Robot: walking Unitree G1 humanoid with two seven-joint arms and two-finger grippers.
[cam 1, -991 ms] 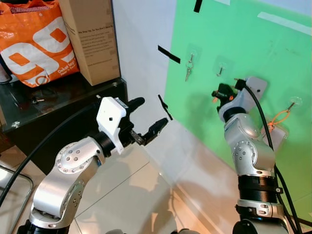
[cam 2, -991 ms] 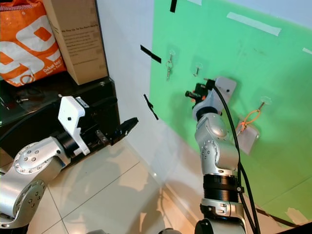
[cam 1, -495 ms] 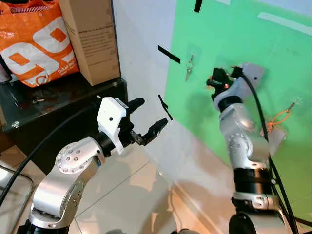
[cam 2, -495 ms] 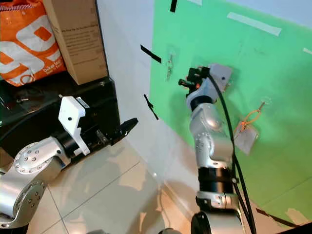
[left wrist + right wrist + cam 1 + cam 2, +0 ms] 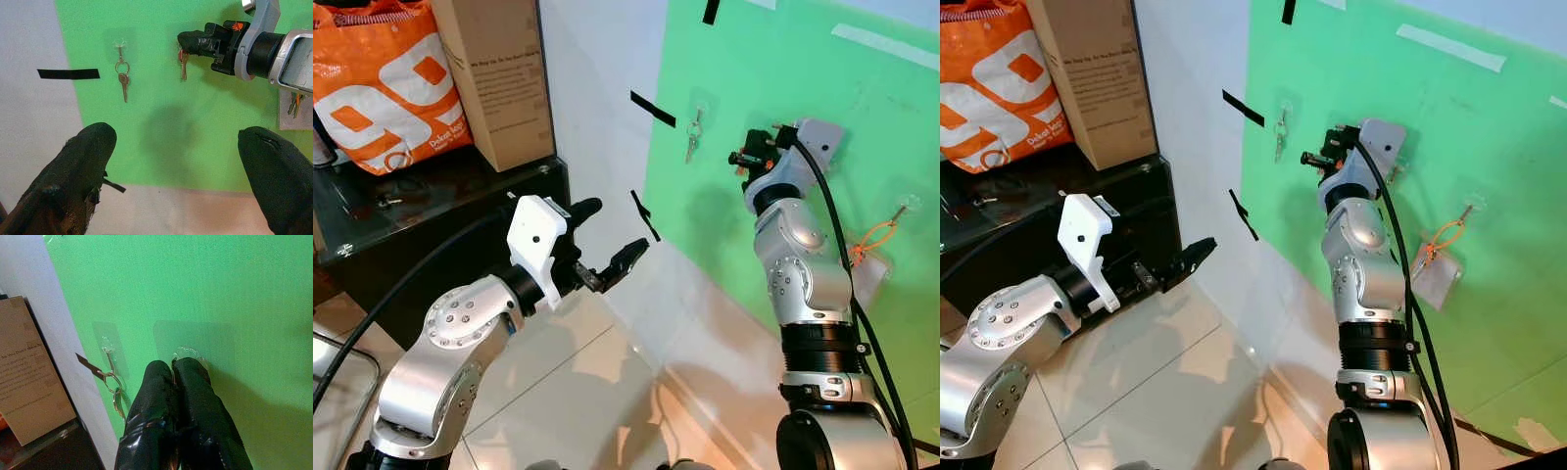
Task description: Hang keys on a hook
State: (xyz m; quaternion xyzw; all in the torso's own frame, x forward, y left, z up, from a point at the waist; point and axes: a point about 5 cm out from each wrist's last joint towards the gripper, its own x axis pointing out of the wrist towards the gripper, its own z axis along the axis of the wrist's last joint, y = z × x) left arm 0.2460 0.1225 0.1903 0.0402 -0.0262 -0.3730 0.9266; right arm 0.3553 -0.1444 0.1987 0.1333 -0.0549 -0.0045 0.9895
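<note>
Green board [image 5: 783, 88], upper right: the right claw [image 5: 188, 41] pinches shut on a key [image 5: 184, 66] at the clear hook [image 5: 188, 354] (fingertips touching it). Left claw [image 5: 612, 240] gapes wide, empty.

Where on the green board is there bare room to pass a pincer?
Free: the green board below both keys, and the strip between the hung key and the second key. Crowded: the middle hook, where the right pincer presses in, shut.
</note>
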